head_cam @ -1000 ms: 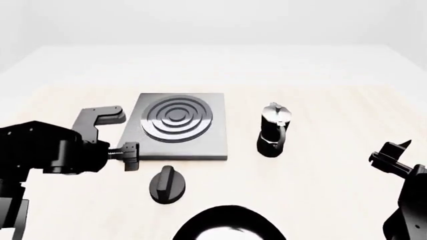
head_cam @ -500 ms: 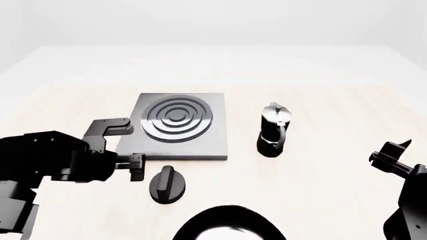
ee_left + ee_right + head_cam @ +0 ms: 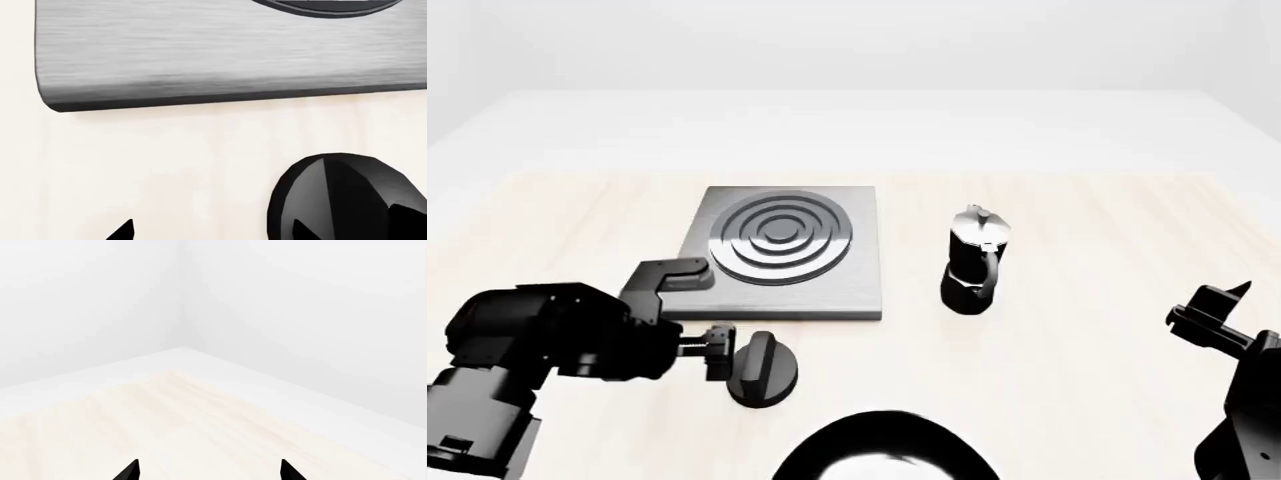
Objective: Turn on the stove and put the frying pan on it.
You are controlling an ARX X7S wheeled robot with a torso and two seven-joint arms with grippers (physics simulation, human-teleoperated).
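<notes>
The stove (image 3: 827,285) is a grey square slab with a ringed burner (image 3: 781,235), lying left of the table's centre. Its black knob (image 3: 763,368) stands on the table just in front of the slab. My left gripper (image 3: 711,312) is open, directly left of the knob, with its near finger almost touching it. In the left wrist view the stove's (image 3: 227,55) front edge and the knob (image 3: 340,195) show, and one tip of the gripper (image 3: 213,235) overlaps the knob. The frying pan (image 3: 881,450) is cut off at the bottom edge. My right gripper (image 3: 1208,305) hangs open and empty at the far right.
A tall black moka pot (image 3: 974,262) stands right of the stove. The right wrist view has only pale tabletop (image 3: 167,420), white walls and the right gripper (image 3: 210,474).
My left arm has moved right and toward the near edge, bringing the open gripper from beside the stove's left edge to beside the knob. The right arm has not moved.
</notes>
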